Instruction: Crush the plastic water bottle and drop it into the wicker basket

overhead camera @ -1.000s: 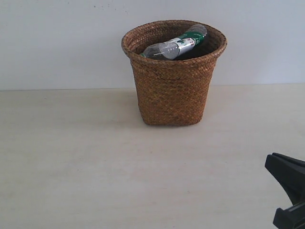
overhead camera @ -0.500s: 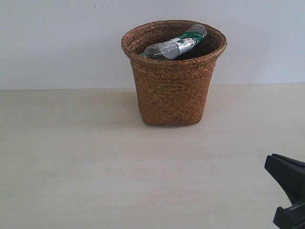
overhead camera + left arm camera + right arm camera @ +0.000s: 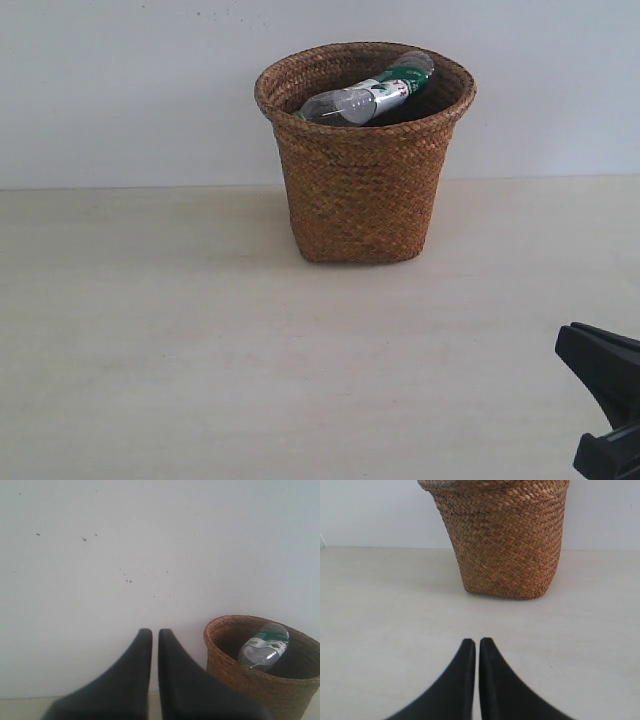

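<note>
The bottle (image 3: 365,100) lies slanted in the basket (image 3: 362,200), rising far-right, apart from the left claw (image 3: 155,635) and right claw (image 3: 477,645), both pressed together.

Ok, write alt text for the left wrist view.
A plastic bottle lies tilted inside a brown wicker basket against a white wall. Nearer the camera, the left gripper's two black fingers are almost closed, holding nothing.

The wicker basket (image 3: 362,190) is brown with a woven criss-cross pattern. The plastic water bottle (image 3: 368,95) is clear with a green and white label
</note>
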